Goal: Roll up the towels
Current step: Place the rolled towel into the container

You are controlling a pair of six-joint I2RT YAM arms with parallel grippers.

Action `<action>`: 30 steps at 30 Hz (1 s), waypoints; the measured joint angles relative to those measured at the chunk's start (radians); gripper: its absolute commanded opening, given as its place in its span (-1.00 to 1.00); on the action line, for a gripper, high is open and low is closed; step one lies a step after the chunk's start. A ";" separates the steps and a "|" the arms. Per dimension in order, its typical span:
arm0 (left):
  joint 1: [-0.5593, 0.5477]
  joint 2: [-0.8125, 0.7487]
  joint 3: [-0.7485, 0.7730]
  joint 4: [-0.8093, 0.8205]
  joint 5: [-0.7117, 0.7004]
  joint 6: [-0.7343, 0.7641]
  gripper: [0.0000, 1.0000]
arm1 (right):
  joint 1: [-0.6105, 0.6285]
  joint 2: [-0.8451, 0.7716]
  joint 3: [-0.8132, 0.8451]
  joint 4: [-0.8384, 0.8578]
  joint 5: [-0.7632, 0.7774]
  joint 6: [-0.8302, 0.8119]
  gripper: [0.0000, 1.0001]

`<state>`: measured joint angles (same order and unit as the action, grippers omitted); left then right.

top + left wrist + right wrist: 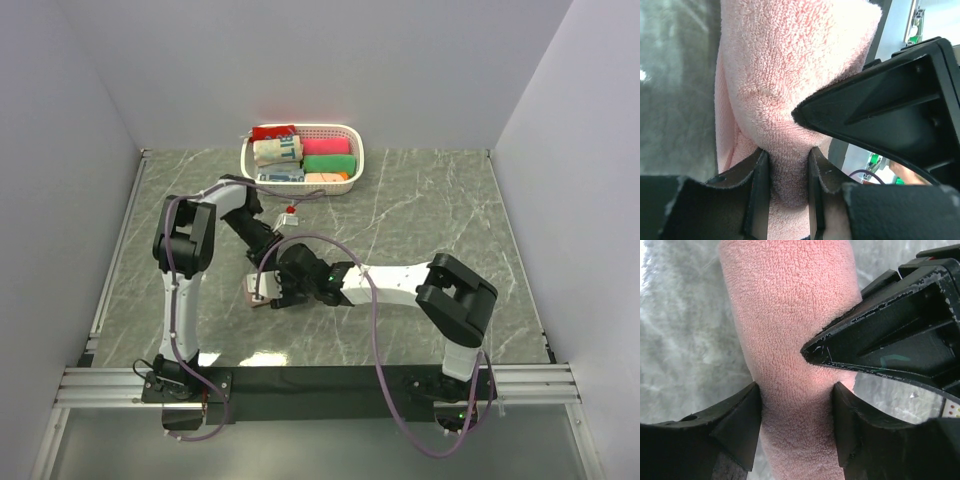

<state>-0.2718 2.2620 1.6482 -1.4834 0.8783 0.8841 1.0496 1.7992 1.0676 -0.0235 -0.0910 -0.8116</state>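
Gripping towel [790,75], left pincer [788,172] and right pincer [796,412] mostly hide it overhead.

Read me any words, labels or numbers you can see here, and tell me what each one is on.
Cream cloth in the white basket: blue letters, possibly "BIT", too small to be sure.
Second cloth at the basket's near left corner: blue print, too small to read.
Red tag on the table: too small to read.
Pink towel: no text shows.
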 measured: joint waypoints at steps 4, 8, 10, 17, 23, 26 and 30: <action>0.028 0.000 0.000 0.003 -0.003 -0.006 -0.12 | 0.000 0.017 -0.003 0.042 0.001 -0.021 -0.50; 0.066 -0.006 0.000 0.008 -0.005 -0.008 0.05 | -0.006 0.034 0.009 0.058 -0.011 -0.028 -1.00; 0.093 -0.018 0.000 0.020 -0.012 -0.007 0.11 | -0.014 0.049 0.030 0.053 -0.026 -0.028 -1.00; 0.230 -0.120 0.002 0.092 -0.066 -0.006 0.32 | -0.057 0.066 0.098 -0.045 -0.109 -0.027 -1.00; 0.291 -0.230 0.021 0.118 -0.098 -0.010 0.83 | -0.089 0.085 0.194 -0.198 -0.146 -0.023 -1.00; 0.310 -0.274 0.045 0.125 -0.094 -0.026 0.99 | -0.126 0.089 0.238 -0.286 -0.163 -0.011 -1.00; 0.332 -0.338 0.069 0.132 -0.078 -0.057 0.99 | -0.204 0.088 0.277 -0.369 -0.164 0.011 -1.00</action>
<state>0.0601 1.9236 1.7176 -1.3510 0.8005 0.8272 0.8452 1.8874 1.3445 -0.3927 -0.2554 -0.8001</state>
